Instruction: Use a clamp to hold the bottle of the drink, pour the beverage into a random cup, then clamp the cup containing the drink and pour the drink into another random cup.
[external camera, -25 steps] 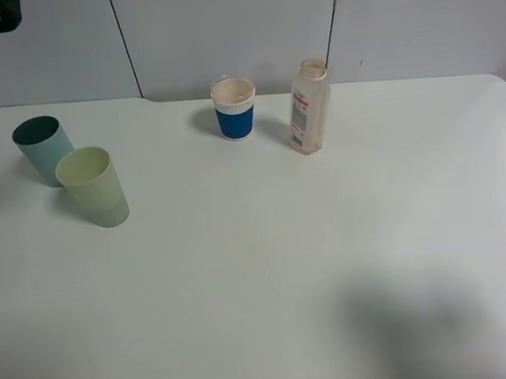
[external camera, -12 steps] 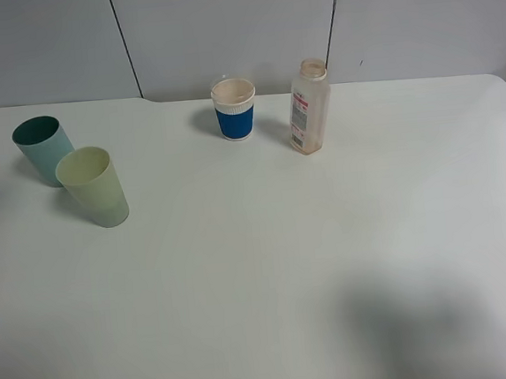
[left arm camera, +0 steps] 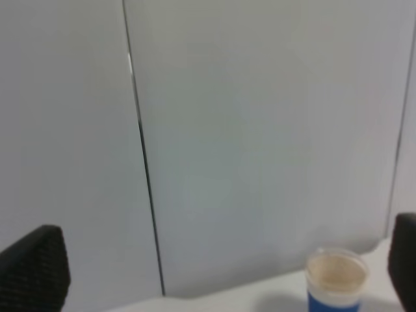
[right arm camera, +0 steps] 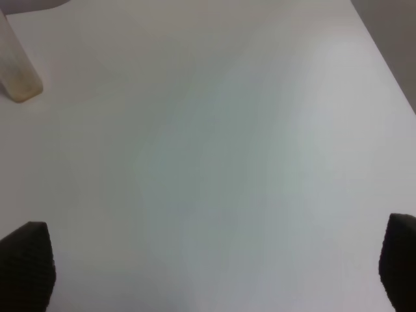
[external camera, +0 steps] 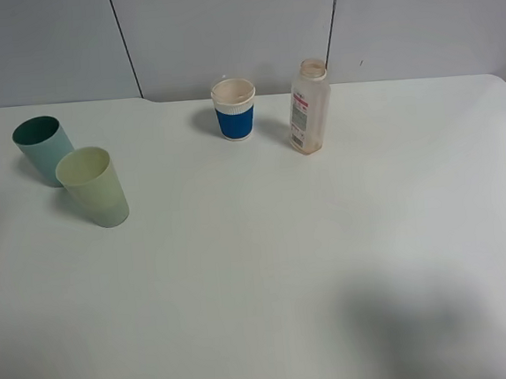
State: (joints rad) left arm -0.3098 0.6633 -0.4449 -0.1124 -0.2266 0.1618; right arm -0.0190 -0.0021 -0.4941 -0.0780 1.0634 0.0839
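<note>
Your inventory: bottle (external camera: 310,106) upright, looking drained, beside paper cup (external camera: 234,109); teal cup (external camera: 44,150) touching yellow cup (external camera: 94,186). Left gripper (left arm camera: 214,273) has withdrawn, jaws spread, empty; right gripper (right arm camera: 214,266) likewise. Pouring likely finished.

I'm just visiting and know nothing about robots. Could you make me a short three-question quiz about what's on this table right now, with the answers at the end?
1. True or false: the bottle is lying on its side.
2. Which cup stands closest to the bottle? A) the teal cup B) the pale yellow-green cup C) the blue-sleeved paper cup
3. Fill in: from the high camera, the teal cup and the pale yellow-green cup stand side by side near the table's ____ edge.

Key:
1. False; it stands upright with no cap.
2. C.
3. Left.
</note>
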